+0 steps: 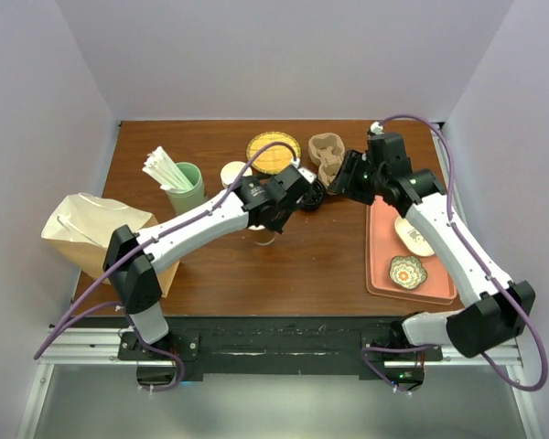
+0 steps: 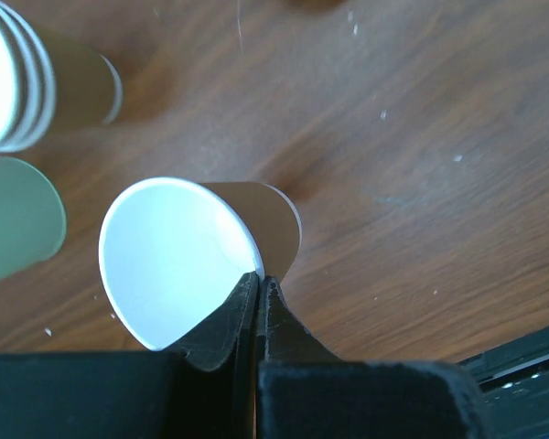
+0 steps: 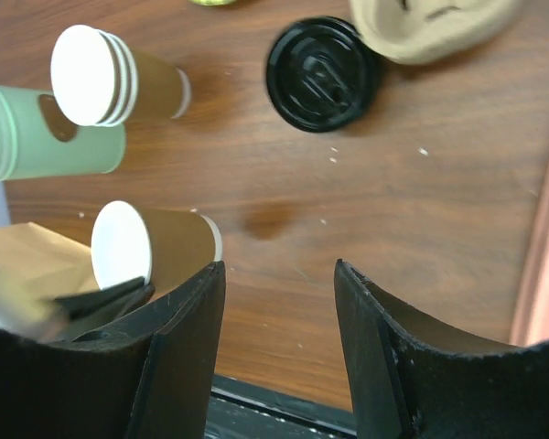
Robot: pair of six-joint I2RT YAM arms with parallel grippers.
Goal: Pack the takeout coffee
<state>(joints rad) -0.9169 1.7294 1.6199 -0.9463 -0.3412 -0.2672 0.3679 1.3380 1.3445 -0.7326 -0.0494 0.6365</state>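
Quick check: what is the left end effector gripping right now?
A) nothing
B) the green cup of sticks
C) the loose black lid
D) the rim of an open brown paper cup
D: the left end effector is shut on the rim of the lidless brown paper cup; the black lid lies loose on the table.

On the brown wooden table (image 1: 302, 265) the left fingers (image 1: 273, 225) point down onto a small brown paper cup (image 1: 263, 240), mostly hidden beneath them; a loose black round lid (image 1: 312, 195) lies near; the right fingers (image 1: 339, 187) hang just beside that lid; a crumpled brown paper bag (image 1: 82, 233) sits at the left edge.
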